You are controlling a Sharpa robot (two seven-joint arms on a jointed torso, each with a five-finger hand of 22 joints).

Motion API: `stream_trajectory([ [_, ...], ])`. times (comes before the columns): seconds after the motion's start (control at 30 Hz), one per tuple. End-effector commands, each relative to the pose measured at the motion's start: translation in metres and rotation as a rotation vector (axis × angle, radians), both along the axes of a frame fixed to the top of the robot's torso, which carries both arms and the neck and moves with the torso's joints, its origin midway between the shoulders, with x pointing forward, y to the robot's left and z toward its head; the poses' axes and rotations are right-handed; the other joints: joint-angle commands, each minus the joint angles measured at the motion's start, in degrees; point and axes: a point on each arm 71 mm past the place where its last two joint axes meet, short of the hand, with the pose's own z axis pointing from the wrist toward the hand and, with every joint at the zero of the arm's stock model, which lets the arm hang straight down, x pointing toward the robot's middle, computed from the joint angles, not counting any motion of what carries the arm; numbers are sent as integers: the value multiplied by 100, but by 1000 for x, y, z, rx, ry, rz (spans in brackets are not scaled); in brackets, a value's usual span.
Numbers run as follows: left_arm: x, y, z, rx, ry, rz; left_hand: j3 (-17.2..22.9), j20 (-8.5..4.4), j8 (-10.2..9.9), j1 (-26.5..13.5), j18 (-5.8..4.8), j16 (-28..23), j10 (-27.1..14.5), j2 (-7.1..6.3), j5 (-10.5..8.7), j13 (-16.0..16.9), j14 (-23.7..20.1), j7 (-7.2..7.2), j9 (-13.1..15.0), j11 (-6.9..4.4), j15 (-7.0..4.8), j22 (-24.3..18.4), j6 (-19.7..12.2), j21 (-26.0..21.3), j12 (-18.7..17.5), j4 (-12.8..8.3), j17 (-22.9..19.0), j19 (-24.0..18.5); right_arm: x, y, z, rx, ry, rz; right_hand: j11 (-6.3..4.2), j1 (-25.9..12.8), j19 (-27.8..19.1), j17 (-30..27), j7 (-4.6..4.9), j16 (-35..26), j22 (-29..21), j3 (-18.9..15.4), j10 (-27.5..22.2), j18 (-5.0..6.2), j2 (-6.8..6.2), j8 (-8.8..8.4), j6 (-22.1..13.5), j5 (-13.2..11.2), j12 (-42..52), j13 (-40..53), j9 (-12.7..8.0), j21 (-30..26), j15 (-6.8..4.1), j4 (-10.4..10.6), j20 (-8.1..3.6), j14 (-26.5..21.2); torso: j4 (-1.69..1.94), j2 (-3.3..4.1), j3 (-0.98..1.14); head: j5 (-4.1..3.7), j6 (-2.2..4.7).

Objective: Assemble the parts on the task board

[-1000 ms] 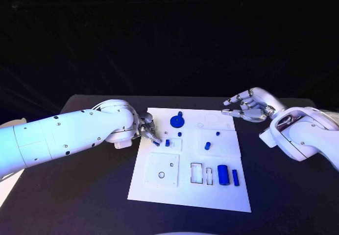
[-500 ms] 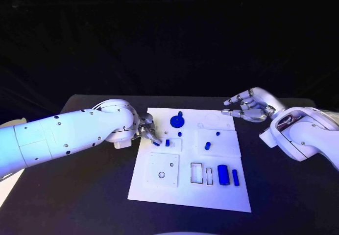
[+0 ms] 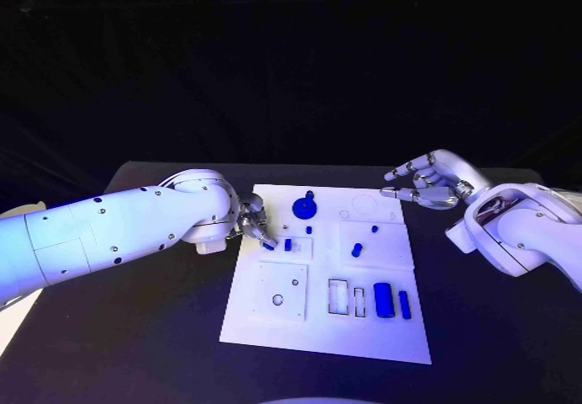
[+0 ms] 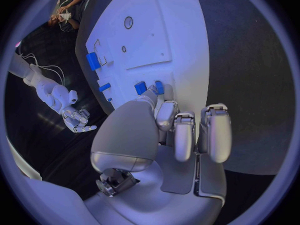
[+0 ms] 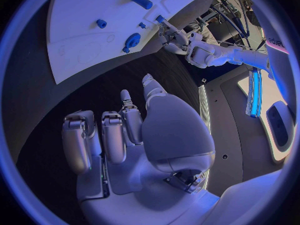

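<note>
The white task board (image 3: 318,332) lies in the middle of the table. My left hand (image 3: 251,225) is at its left edge with fingers curled in. Its fingertips (image 4: 164,105) reach a small blue part (image 3: 268,246) beside another blue part (image 3: 288,245) standing in a square recess; whether the first part is pinched is not clear. A round blue part (image 3: 304,208) and several short blue pegs lie farther along the board. A blue cylinder (image 3: 383,300) and a blue bar (image 3: 404,305) sit at the near right. My right hand (image 3: 425,187) hovers off the far right corner, fingers apart, holding nothing.
A square plate with a round hole (image 3: 277,292) and two narrow slots (image 3: 346,299) occupy the board's near half. Bare black table (image 3: 145,328) runs on both sides of the board. The left forearm (image 3: 121,231) lies across the table's left side.
</note>
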Motion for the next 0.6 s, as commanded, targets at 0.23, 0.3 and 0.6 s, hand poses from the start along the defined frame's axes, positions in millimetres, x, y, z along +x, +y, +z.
stream_trajectory([
  [0.23, -4, -5, -7, 37, 44, -27, 597, -18, 12, -11, -102, 18, 202, -41, 16, 101, 600, -156, 16, -160, -17, 1024, 216, 21, 35, -482, 1509, 362, -1, 2, -1, -7, 9, 14, 0, 11, 600, 1199, -13, -20, 1508, -25, -37, -38, 46, 12, 29, 32, -5, 687, 6, 24, 26, 0, 9, 514, 0, -1, 4, -11, -7],
  [0.3, -3, -6, -8, 40, 44, -24, 628, -17, 17, -74, -100, 18, 205, -25, 15, 104, 600, -156, 31, -158, -15, 1018, 224, 17, 37, -446, 1509, 359, -1, 2, -1, -7, 9, 15, 0, 11, 600, 1199, -13, -20, 1508, -25, -37, -38, 46, 12, 29, 32, -5, 687, 6, 24, 26, 0, 9, 514, -2, 2, 4, -15, -3],
  [0.6, -2, -9, -11, 43, 67, -3, 700, -17, 60, -260, -99, 18, 243, 23, 14, 173, 600, -171, 98, -167, -20, 1014, 248, 12, 96, -344, 1509, 356, -1, 2, -1, -7, 9, 17, 0, 11, 600, 1199, -13, -20, 1508, -25, -37, -38, 46, 12, 29, 32, -5, 687, 6, 24, 26, 0, 9, 514, -11, -1, 7, -23, -25],
])
